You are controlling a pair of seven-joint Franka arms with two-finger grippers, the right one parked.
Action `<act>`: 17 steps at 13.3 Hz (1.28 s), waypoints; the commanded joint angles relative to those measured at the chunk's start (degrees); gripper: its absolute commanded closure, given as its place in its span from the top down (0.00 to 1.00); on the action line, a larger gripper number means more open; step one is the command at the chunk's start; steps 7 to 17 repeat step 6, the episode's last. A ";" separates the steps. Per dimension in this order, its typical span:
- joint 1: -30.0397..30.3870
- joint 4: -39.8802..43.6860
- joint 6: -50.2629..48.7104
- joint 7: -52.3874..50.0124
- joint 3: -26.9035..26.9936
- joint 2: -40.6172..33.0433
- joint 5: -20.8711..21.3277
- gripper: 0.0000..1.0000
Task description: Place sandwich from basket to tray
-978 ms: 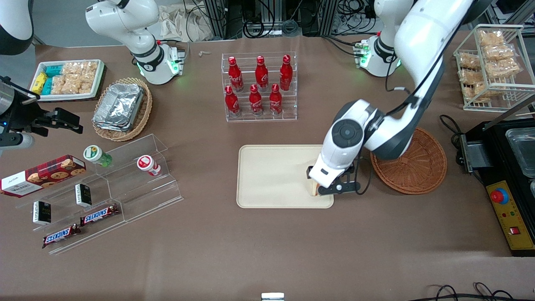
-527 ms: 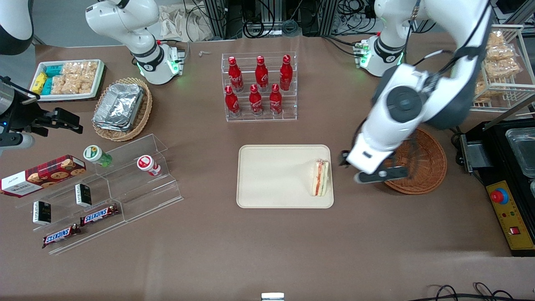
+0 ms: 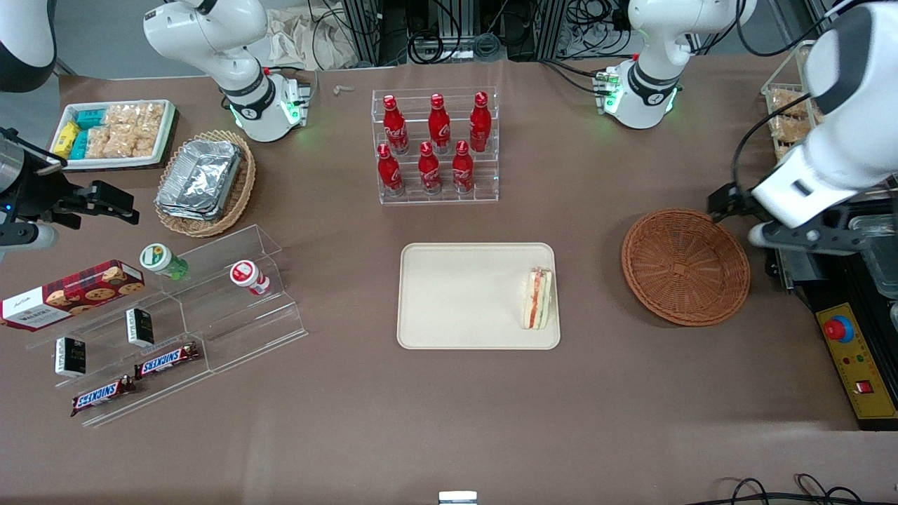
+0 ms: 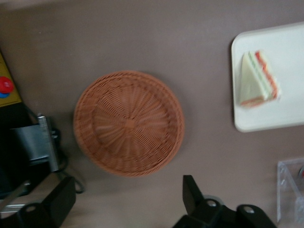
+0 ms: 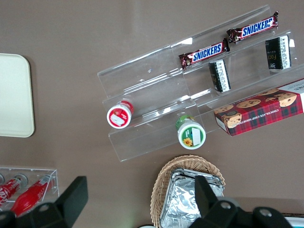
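Note:
The sandwich [image 3: 538,299] lies on the cream tray [image 3: 456,294], close to the tray's edge that faces the basket, with its orange and green filling showing. It also shows in the left wrist view [image 4: 258,80], on the tray [image 4: 285,114]. The reddish-brown basket [image 3: 685,266] [image 4: 128,122] stands beside the tray and holds nothing. My left gripper [image 3: 768,221] [image 4: 126,199] is open and empty. It hangs high above the table at the working arm's end, past the basket's rim and over the edge of the black machine.
A black machine with a red button [image 3: 852,330] and a wire rack of snack bags [image 3: 828,105] stand at the working arm's end. A rack of red bottles [image 3: 435,147] stands farther from the camera than the tray. Acrylic shelves [image 3: 175,315] and a foil-filled tan basket [image 3: 207,182] lie toward the parked arm.
My gripper let go of the sandwich on the tray, then rose and swung away over the basket toward the working arm's end. The sandwich stays on the tray.

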 commanded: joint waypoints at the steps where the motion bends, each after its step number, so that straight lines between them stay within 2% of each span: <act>1: -0.31 1.83 -1.63 8.46 2.16 0.28 -0.28 1.00; 5: 0.13 8.51 -1.81 8.57 2.42 5.73 -0.10 1.00; 17: 0.13 8.51 -1.72 7.96 2.34 5.91 -0.27 1.00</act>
